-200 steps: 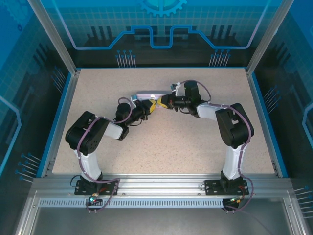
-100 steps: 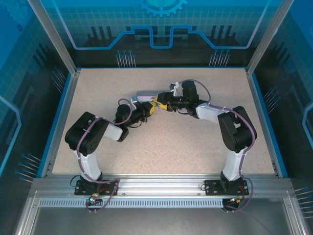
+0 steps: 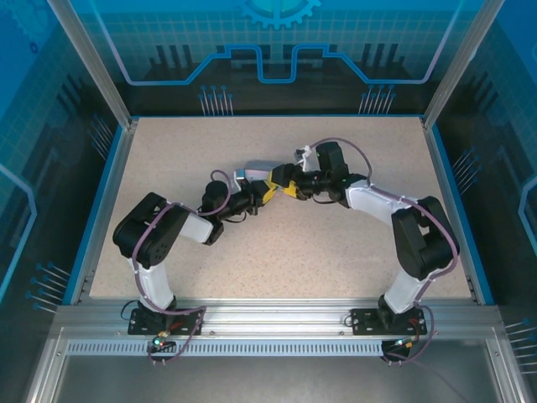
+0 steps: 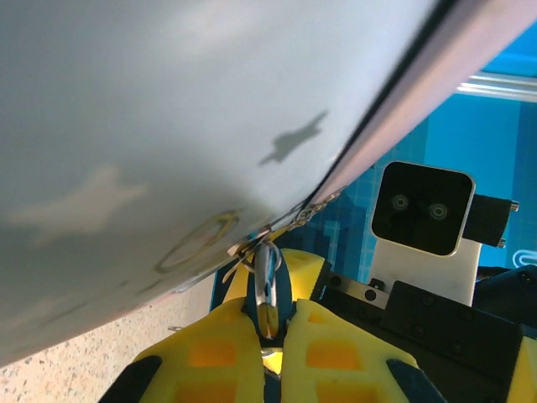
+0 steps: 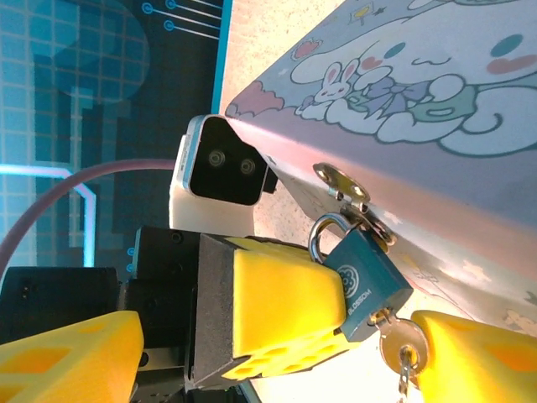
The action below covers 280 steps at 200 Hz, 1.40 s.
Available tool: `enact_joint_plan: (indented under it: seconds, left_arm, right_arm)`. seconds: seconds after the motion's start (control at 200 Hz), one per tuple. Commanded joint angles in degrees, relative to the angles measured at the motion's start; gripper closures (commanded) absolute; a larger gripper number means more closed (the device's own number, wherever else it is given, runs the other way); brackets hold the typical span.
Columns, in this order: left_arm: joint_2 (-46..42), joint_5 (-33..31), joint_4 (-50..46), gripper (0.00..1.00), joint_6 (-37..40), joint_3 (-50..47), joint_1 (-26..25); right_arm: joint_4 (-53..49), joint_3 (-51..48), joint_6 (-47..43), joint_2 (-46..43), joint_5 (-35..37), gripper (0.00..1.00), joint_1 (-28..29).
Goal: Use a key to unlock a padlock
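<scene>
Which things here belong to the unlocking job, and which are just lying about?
Job in hand:
padlock; key in its keyhole; left end effector clamped on the padlock; cartoon tin that the padlock hangs on.

Not part of it:
speckled table.

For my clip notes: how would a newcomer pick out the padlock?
Find the pastel cartoon tin mid-table; a metal hasp sits on its edge. The padlock hangs from it: the small teal-grey body with a silver shackle and a key in its base.
</scene>
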Motion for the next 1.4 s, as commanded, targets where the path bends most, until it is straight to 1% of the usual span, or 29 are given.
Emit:
enact_joint_plan:
  seconds: [0.0, 0.035, 0.12, 0.195, 0.27, 0.345, 0.385, 0.415, 0.465, 0.51, 0.55, 0.63, 0.655, 0.705, 0.76, 0.82, 0.89, 0.95, 0.99, 1.105, 1.146, 1.216, 1.396]
  left_arm:
    - [-0.4, 3.1, 6.4, 1.00, 1.7, 1.5, -0.3]
    - [-0.5, 3.0, 6.2, 1.00, 1.9, 1.4, -0.2]
    - [-0.5, 3.1, 6.0, 1.00, 2.3, 1.3, 0.0]
    - [-0.7, 3.0, 5.2, 1.00, 3.1, 1.3, 0.2]
    - [-0.8, 2.9, 4.6, 1.00, 3.8, 1.0, 0.3]
    - [-0.7, 2.9, 4.9, 1.00, 3.8, 0.8, 0.5]
    - [-0.7, 3.0, 4.9, 1.00, 3.8, 0.7, 0.5]
    - [-0.7, 3.0, 5.0, 1.00, 3.8, 0.7, 0.5]
    - [-0.6, 3.0, 5.1, 1.00, 3.8, 0.6, 0.5]
    - [-0.6, 2.9, 5.2, 1.00, 3.7, 0.6, 0.5]
    - [-0.6, 3.1, 5.2, 1.00, 3.8, 0.6, 0.5]
    - [-0.5, 3.1, 5.4, 1.00, 3.7, 0.6, 0.5]
    - [-0.5, 3.1, 5.5, 1.00, 3.7, 0.5, 0.5]
    - [-0.5, 3.1, 5.6, 1.00, 3.7, 0.5, 0.5]
    - [-0.5, 3.1, 5.7, 1.00, 3.6, 0.3, 0.5]
    - [-0.6, 3.2, 5.8, 1.00, 3.6, 0.1, 0.5]
    - [-0.6, 3.4, 5.6, 1.00, 3.7, 0.1, 0.5]
    - [-0.6, 3.4, 5.6, 1.00, 3.6, 0.1, 0.5]
    - [-0.6, 3.5, 5.5, 1.00, 3.6, 0.2, 0.5]
    - [-0.5, 3.6, 5.2, 1.00, 3.5, 0.5, 0.5]
    - [-0.5, 3.7, 5.0, 1.00, 3.4, 0.5, 0.5]
    - [-0.5, 3.8, 4.9, 1.00, 3.2, 0.6, 0.5]
    - [-0.4, 4.1, 4.7, 1.00, 2.5, 0.9, 0.6]
  right_arm:
    - [-9.8, -0.5, -7.0, -3.0, 2.3, 0.11, 0.4]
    - [-12.3, -0.1, -8.8, -3.6, 2.6, 0.09, 0.4]
    - [-16.7, 0.5, -12.3, -5.2, 3.1, 0.09, 0.3]
    - [-18.1, 0.3, -13.4, -7.0, 3.4, 0.09, 0.1]
    - [-18.3, -0.2, -14.5, -9.0, 2.9, 0.12, 0.1]
    - [-19.3, -0.3, -16.2, -11.1, 4.4, 0.17, 0.1]
    - [-20.7, 0.1, -17.3, -12.0, 5.9, 0.23, 0.1]
    - [-21.9, 0.4, -18.6, -12.6, 7.5, 0.30, 0.2]
    - [-24.0, 1.2, -20.8, -13.4, 10.6, 0.38, 0.4]
    - [-25.8, 1.9, -22.2, -13.7, 13.0, 0.49, 0.5]
    - [-26.5, 2.3, -22.8, -13.8, 14.1, 0.57, 0.5]
    - [-27.1, 3.3, -22.6, -13.2, 14.9, 0.71, 0.7]
    - [-27.0, 3.5, -22.4, -12.8, 14.9, 0.73, 0.9]
    - [-26.8, 4.0, -21.7, -12.1, 15.3, 0.74, 1.4]
    - [-26.2, 4.4, -20.9, -11.2, 16.2, 0.81, 2.2]
    - [-25.6, 4.9, -20.3, -10.2, 16.9, 0.83, 2.9]
    - [-25.6, 5.5, -20.6, -9.5, 18.7, 0.91, 3.9]
    - [-27.2, 6.5, -22.5, -9.1, 21.4, 0.91, 4.9]
    - [-28.8, 7.2, -25.0, -9.1, 24.1, 0.87, 5.8]
    - [-31.5, 7.7, -31.9, -9.8, 32.1, 0.52, 8.3]
    - [-31.7, 7.7, -34.2, -10.1, 34.2, 0.46, 8.9]
    - [-31.9, 7.9, -37.2, -10.2, 37.3, 0.42, 9.9]
    - [-31.9, 9.0, -47.4, -9.1, 44.2, 0.44, 12.3]
